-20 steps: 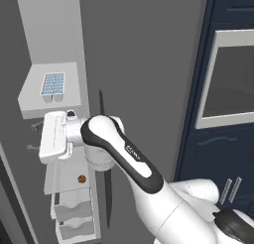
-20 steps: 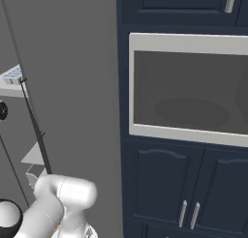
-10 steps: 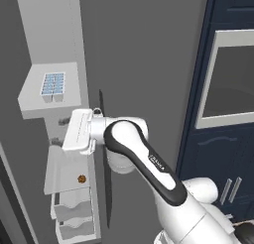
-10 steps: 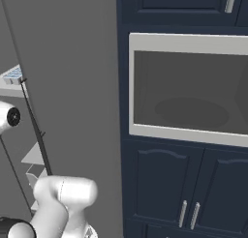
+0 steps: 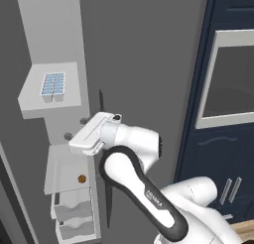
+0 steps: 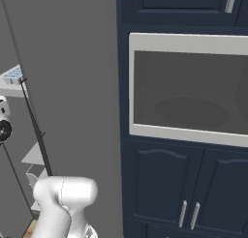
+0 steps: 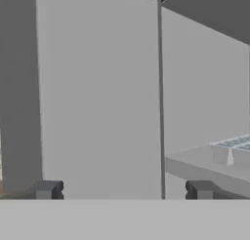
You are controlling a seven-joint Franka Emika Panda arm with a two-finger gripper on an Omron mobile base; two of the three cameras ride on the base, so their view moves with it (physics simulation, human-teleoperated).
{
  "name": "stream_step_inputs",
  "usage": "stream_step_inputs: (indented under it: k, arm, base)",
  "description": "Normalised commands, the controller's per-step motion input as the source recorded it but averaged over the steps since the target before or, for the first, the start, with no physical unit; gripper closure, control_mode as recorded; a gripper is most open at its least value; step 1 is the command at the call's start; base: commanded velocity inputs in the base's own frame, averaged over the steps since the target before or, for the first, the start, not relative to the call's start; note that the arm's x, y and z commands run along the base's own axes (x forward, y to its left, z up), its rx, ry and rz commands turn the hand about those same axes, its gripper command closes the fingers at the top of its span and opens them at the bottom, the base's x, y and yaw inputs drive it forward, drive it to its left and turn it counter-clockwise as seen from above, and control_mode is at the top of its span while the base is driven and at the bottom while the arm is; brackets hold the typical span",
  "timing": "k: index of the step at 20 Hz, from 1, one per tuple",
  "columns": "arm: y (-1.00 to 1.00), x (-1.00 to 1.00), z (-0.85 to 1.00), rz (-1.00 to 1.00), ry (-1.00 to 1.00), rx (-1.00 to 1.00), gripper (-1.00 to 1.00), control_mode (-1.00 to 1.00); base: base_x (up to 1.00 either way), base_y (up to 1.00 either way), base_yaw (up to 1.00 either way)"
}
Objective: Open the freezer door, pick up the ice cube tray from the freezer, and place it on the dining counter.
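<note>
The freezer (image 5: 59, 139) stands open; the ice cube tray (image 5: 52, 85) sits on its upper shelf; the gripper (image 7: 122, 189) — jaws spread, empty — hovers below it, above a small round brown item (image 5: 81, 178); a built-in microwave (image 6: 189, 89) stands rightward.

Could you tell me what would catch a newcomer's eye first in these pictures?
Probably the white arm held in front of the open freezer, its gripper open and empty. Next, the ice cube tray with pale blue cubes on the upper shelf, above the hand. A small round brown item sits on the lower shelf.
</note>
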Motion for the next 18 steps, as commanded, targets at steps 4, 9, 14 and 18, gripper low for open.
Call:
stream_step_inputs:
  k: [4,9,14,18]
  arm:
    - [-0.33,-0.06,0.11,-0.4,0.11,0.0,-1.0,-1.0]
    - [-0.61,-0.07,0.27,-0.34,0.14,0.0,-1.0,-1.0]
    - [-0.66,0.0,0.34,-0.3,0.21,0.0,-1.0,-1.0]
    - [-0.55,0.0,0.36,-0.28,0.2,0.0,-1.0,-1.0]
  base:
    - [0.0,0.0,0.0]
    - [0.0,0.0,0.0]
    - [0.0,0.0,0.0]
    - [0.0,0.0,0.0]
